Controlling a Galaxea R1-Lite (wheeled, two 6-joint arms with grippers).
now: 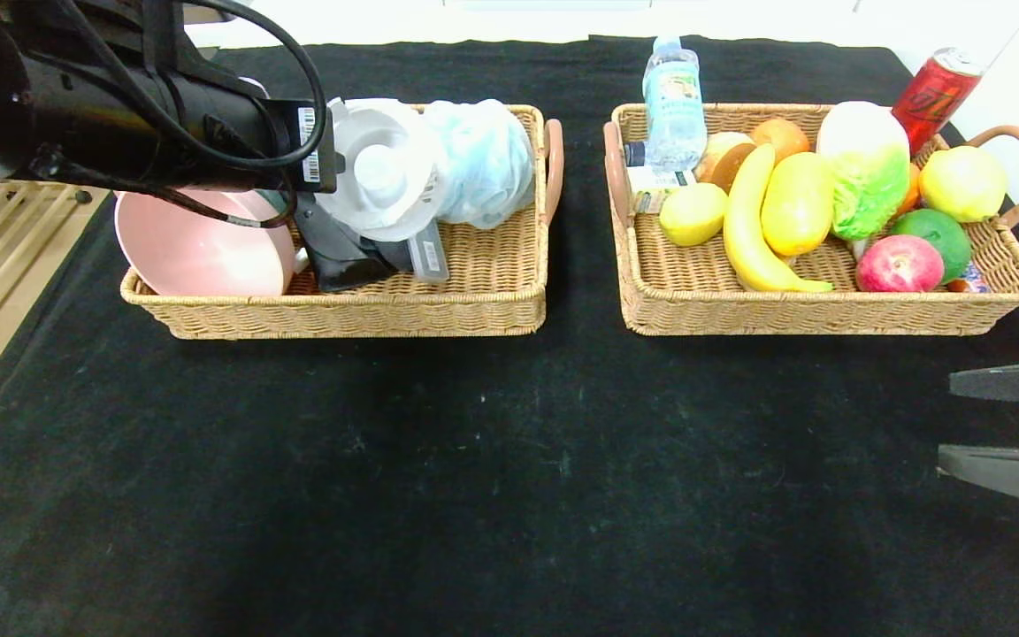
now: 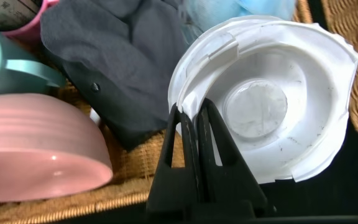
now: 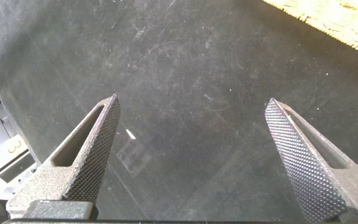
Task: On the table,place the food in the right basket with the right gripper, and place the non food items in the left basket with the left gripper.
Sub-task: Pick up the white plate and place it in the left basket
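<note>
Head view: you're at the drop into the left basket (image 1: 483,301), far-left side of the table (image 1: 509,478).
Your left gripper (image 2: 193,127) pinches the white bowl (image 2: 272,99) rim; next, spread and lift. Right gripper (image 3: 194,162) idles wide open, empty, right edge.

Counter (image 1: 509,460): two baskets side by side, apart.
Left basket (image 1: 341,314): bowl (image 1: 200,252) at left end, cloth (image 1: 341,252) beside it, white bowl above the cloth, bath puff at right rear.
Right basket (image 1: 828,314): bottle (image 1: 673,106) at left rear; lemon (image 1: 693,213), banana (image 1: 753,230), fruit (image 1: 797,203) in a row; cabbage (image 1: 863,168) right of them; can (image 1: 934,93) at right rear.
</note>
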